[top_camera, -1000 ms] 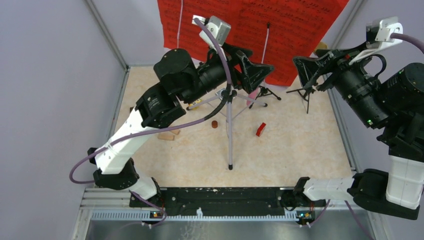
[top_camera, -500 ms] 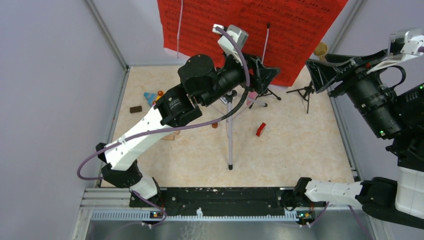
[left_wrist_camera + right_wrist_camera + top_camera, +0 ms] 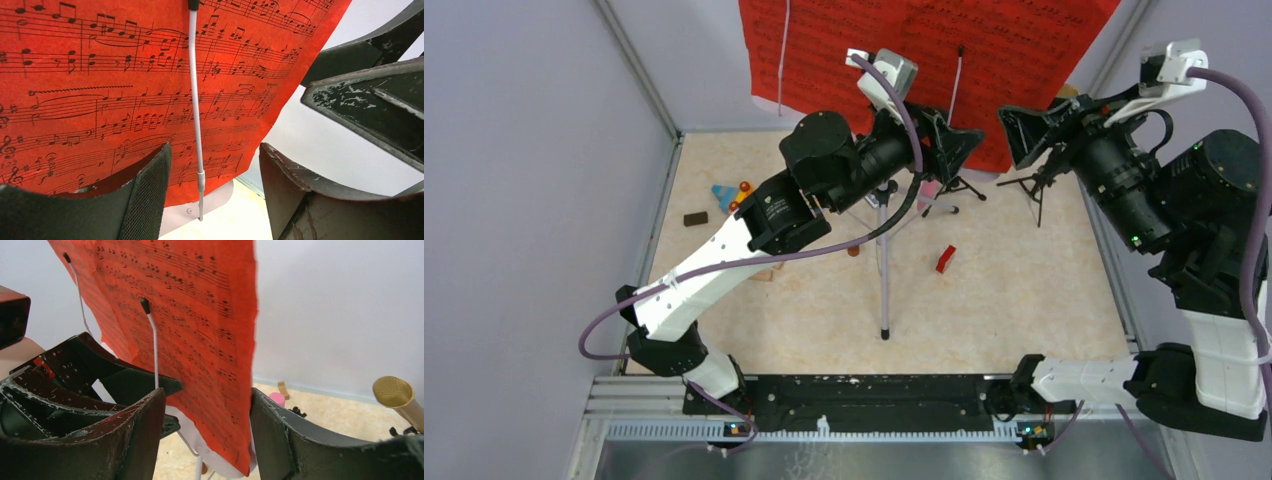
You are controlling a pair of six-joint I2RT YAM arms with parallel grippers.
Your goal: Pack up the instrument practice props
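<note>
Flanking the red sheet-music pages [image 3: 1014,45], jaws spread wide.
Crowded so close, left gripper [image 3: 215,162] and right gripper [image 3: 204,407] could collide, perhaps tearing them.

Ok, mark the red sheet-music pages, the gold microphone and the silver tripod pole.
red sheet-music pages [image 3: 90,90]: left wrist view, printed face of the page.
gold microphone [image 3: 393,391]: right wrist view, its mesh head.
silver tripod pole [image 3: 883,270]: top external view, middle of the shaft.
</note>
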